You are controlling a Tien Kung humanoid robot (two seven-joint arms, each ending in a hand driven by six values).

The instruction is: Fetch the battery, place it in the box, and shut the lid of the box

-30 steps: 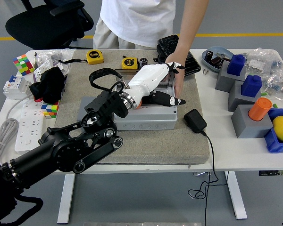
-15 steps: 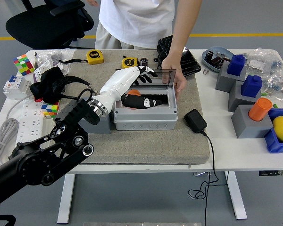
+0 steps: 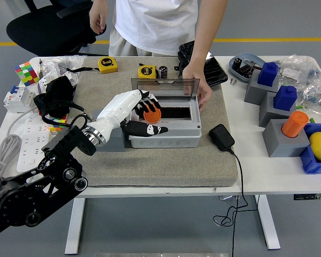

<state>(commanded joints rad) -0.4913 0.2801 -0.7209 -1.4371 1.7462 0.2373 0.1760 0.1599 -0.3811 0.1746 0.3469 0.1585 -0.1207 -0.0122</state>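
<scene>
Head view: left hand [image 3: 142,115] over box [image 3: 165,134].

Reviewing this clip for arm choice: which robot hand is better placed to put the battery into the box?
Left. The left robot hand already holds the orange battery over the open box; no right arm is visible.

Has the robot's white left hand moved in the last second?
Yes. The left hand pulled back leftward across the grey box, toward its left end.
</scene>
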